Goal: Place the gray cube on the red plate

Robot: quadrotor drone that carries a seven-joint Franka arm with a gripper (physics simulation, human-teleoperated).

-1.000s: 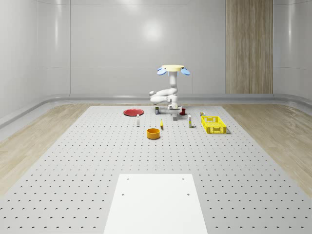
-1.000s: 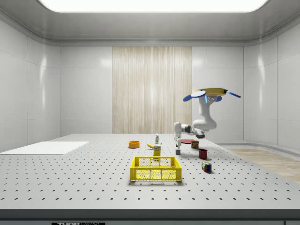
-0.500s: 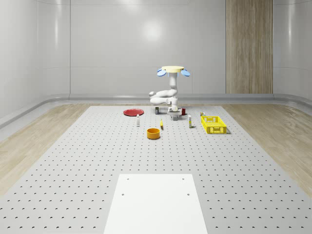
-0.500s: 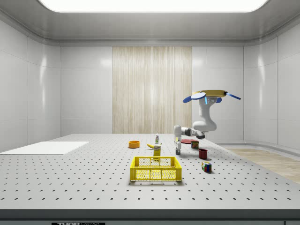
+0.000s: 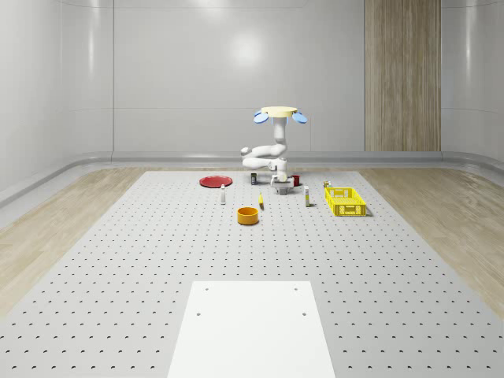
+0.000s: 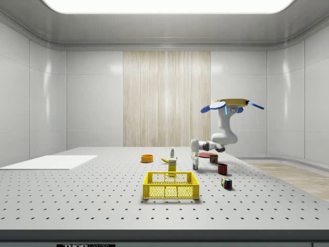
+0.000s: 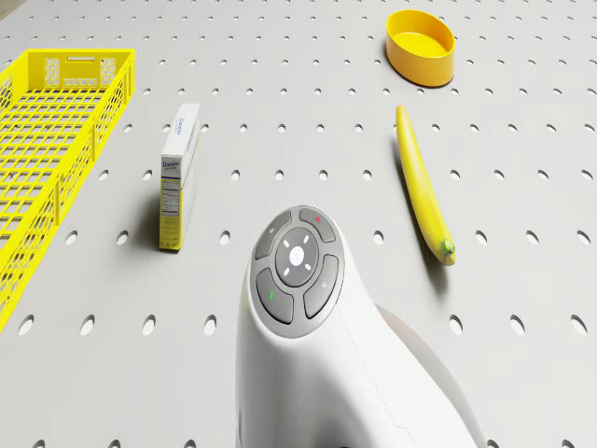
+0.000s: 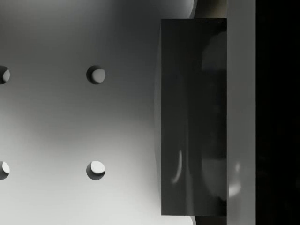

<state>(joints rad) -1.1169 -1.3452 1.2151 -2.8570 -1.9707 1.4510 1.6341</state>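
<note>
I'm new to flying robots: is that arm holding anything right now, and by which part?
Cannot be told. The tool is down at the gray cube, under the hovering drone; no grip is visible.

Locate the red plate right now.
In the whole-scene view the red plate lies at the far end of the pegboard table, left of the drone.

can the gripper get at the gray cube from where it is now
Probably yes. The gripper hangs low at the table, right over the gray cube, which sits close up in the wrist view. Nothing stands between them; the drone hovers above.
</note>
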